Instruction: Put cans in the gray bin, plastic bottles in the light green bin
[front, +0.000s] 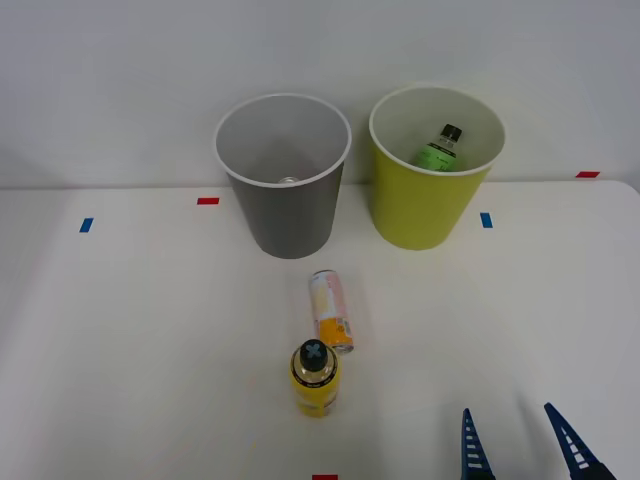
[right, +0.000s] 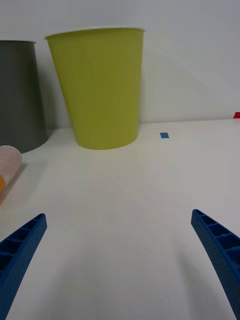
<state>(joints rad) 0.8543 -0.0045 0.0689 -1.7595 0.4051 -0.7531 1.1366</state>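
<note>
A slim cream-pink and orange can (front: 331, 310) lies on its side on the white table, its end also at the edge of the wrist view (right: 8, 162). Just in front of it stands a yellow bottle (front: 314, 378) with a black cap. The gray bin (front: 284, 178) (right: 19, 95) and the light green bin (front: 432, 170) (right: 100, 87) stand side by side at the back. A green-labelled bottle (front: 439, 149) rests inside the light green bin. Something silvery (front: 288, 181) shows at the gray bin's bottom. My right gripper (front: 522, 445) (right: 117, 250) is open near the table's front right, apart from everything.
Small blue tape marks (front: 86, 225) (front: 486, 220) and red tape marks (front: 208, 201) (front: 587, 174) (front: 325, 477) dot the table (front: 150, 330). A pale wall rises right behind the bins.
</note>
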